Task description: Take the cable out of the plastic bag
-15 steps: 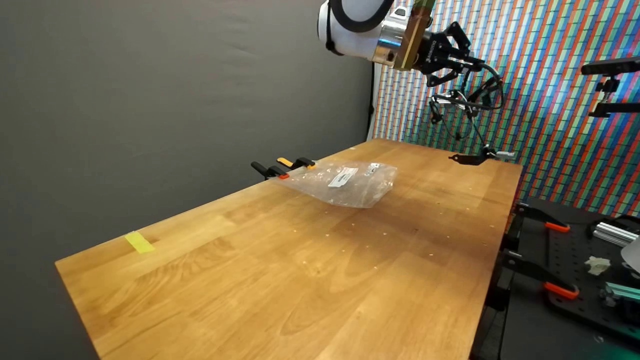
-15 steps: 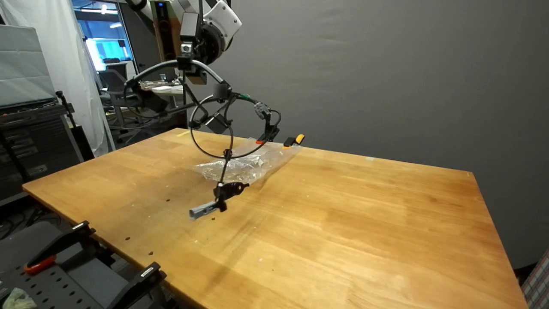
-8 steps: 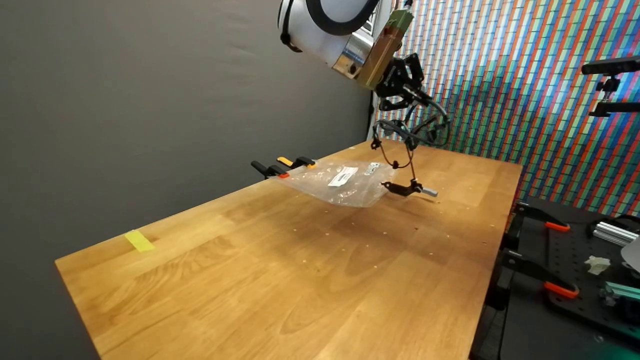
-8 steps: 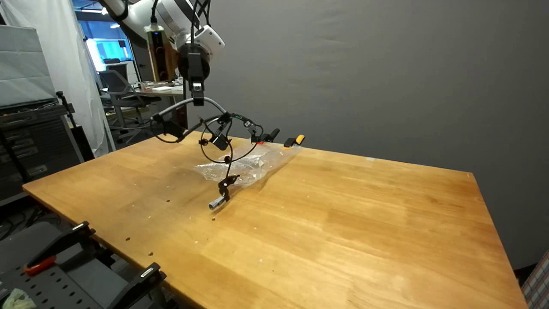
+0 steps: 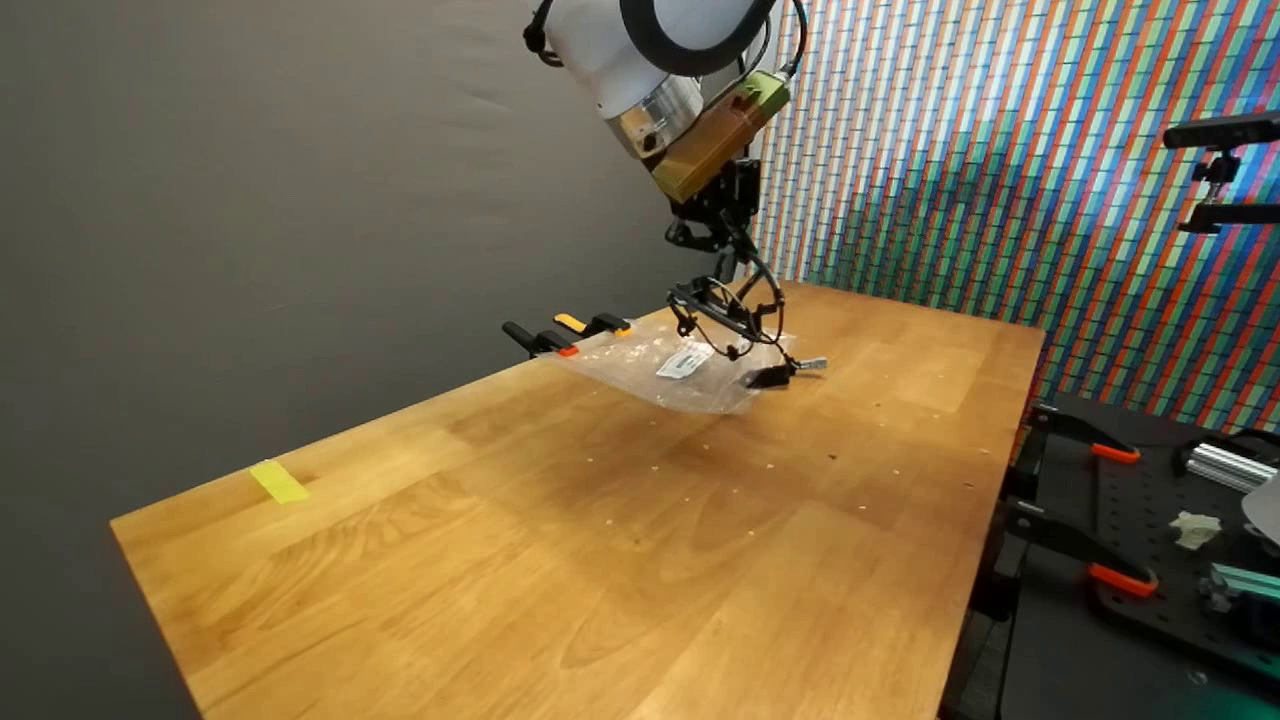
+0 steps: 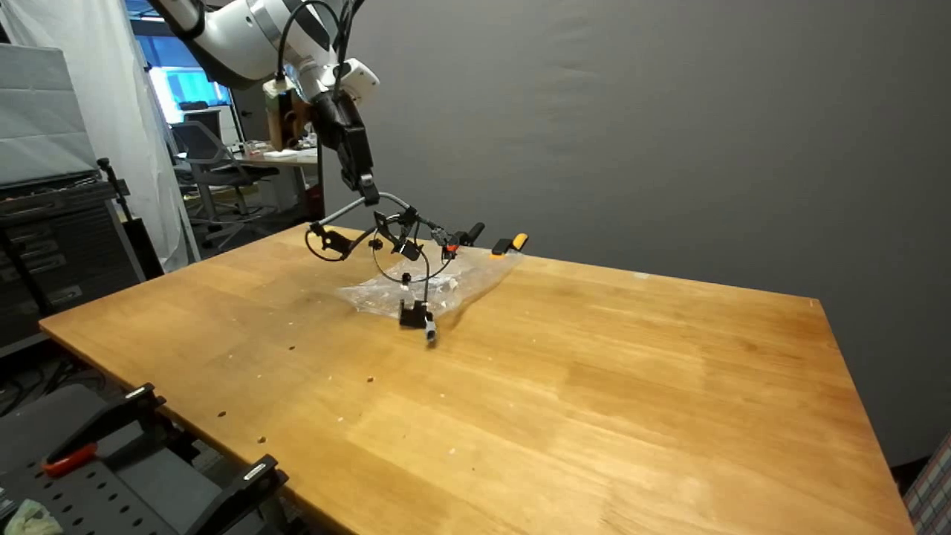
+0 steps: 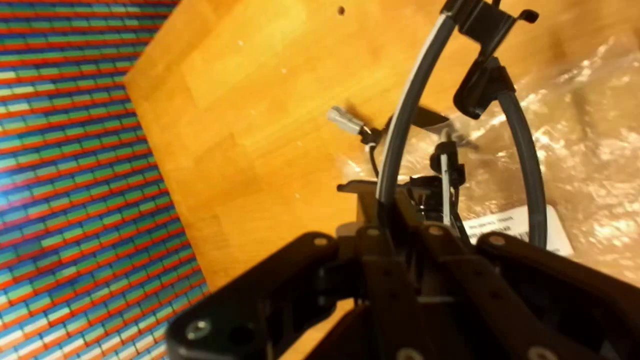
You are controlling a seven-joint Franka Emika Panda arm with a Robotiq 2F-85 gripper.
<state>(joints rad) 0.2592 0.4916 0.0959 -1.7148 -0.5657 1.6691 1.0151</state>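
The clear plastic bag [image 5: 640, 372] lies on the wooden table with a white label on it; it also shows flat in an exterior view [image 6: 479, 269] and in the wrist view [image 7: 590, 165]. My gripper [image 5: 736, 248] is above the bag, pointing down. It is shut on the black and grey cable [image 6: 345, 211], which hangs in loops outside the bag. In the wrist view the gripper [image 7: 392, 215] pinches a thick strand of the cable [image 7: 409, 110]. A black block and a grey connector [image 6: 430, 332] dangle lowest, close over the bag's edge; whether they touch it I cannot tell.
Two spring clamps, red-tipped [image 5: 545, 342] and yellow-tipped [image 5: 595, 325], hold the bag at the table's edge. Yellow tape [image 5: 280, 482] marks that same edge. A black side stand with more clamps [image 5: 1070, 545] stands beside the table [image 5: 600, 600].
My gripper has come down and tilted to point downward, bringing the hanging cable from over the bare table to over the bag. It stays shut on the cable. The bag has not moved.
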